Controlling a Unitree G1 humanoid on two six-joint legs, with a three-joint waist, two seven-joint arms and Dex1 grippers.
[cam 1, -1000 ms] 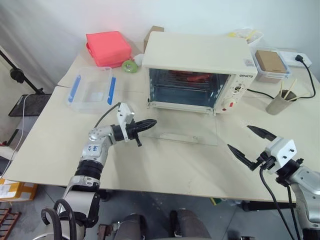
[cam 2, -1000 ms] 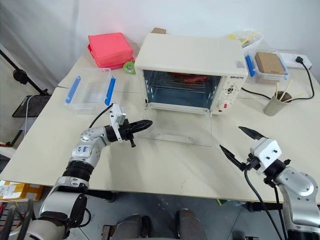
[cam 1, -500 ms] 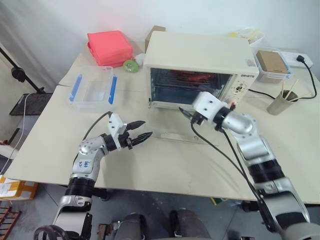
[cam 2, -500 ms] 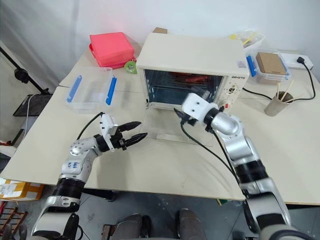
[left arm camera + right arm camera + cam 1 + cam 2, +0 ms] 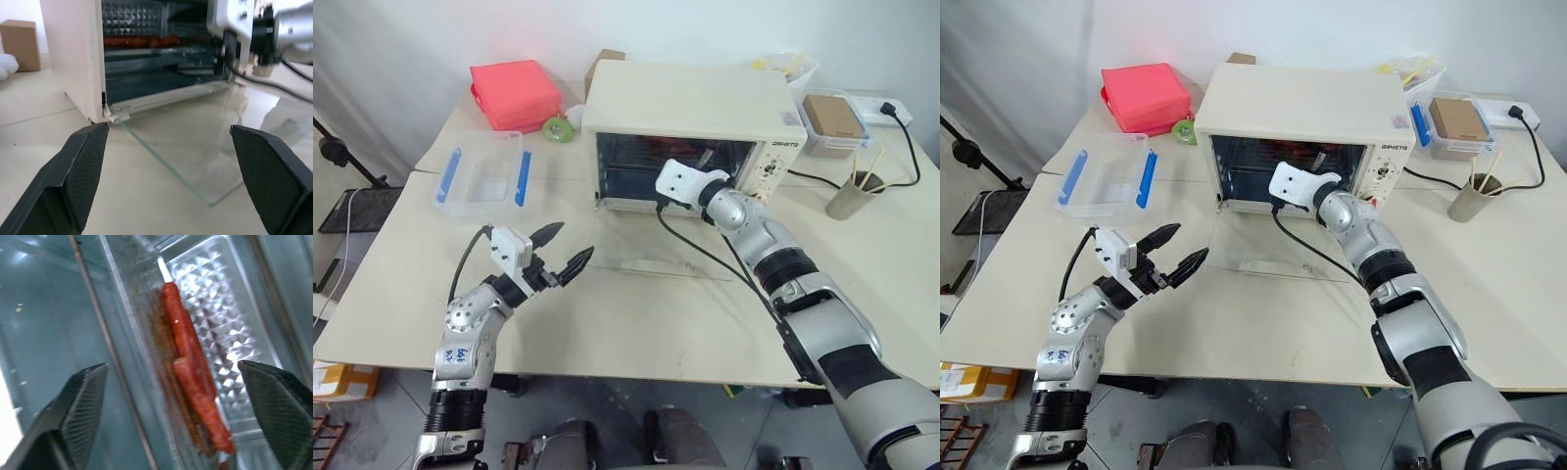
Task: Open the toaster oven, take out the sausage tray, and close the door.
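**Door down, tray still inside**

My right gripper [image 5: 171, 421] has its fingers [image 5: 80, 406] spread wide with nothing between them, poised in the mouth of the oven [image 5: 690, 103]. Straight ahead of them sits the tray [image 5: 215, 333], shiny and ribbed, with red-brown sausages [image 5: 188, 347] lying along it; I'd say it is on its rack inside the cavity, not yet touched.

My left gripper [image 5: 564, 251] hangs over the table [image 5: 636, 333] in front of the oven's left corner, fingers [image 5: 83, 166] likewise apart and empty, clear of the glass.

The door [image 5: 661, 259] lies folded flat onto the table, hinged at the oven's lower front edge, so I count the opening step as done. What remains, as I read it: close on the tray's near rim, draw it out over the lowered door, set it on the table, then swing the door up shut.
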